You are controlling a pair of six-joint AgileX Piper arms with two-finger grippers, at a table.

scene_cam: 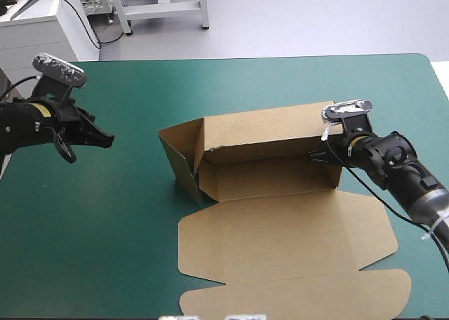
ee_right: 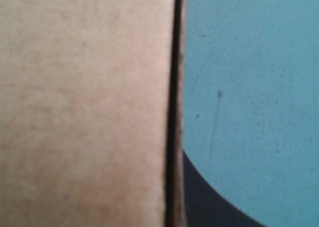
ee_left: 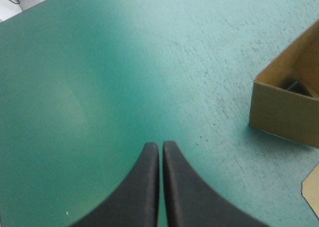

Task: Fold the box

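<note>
The box [scene_cam: 280, 222] is plain brown board all over, with no print or pattern. Its raised walls look a shade darker on the inside, and its cut edge shows as a thin dark line in the right wrist view. The cover [scene_cam: 91, 250] is an even teal-green, flecked close up with faint dark specks. The left gripper [ee_left: 160, 146] and the right gripper [scene_cam: 316, 156] are black. The left arm [scene_cam: 21, 123] is black with a yellow band.

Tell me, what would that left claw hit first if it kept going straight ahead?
Probably the bare teal-green cover: the left gripper points past the box, which sits off to one side, though depth is unclear.
</note>
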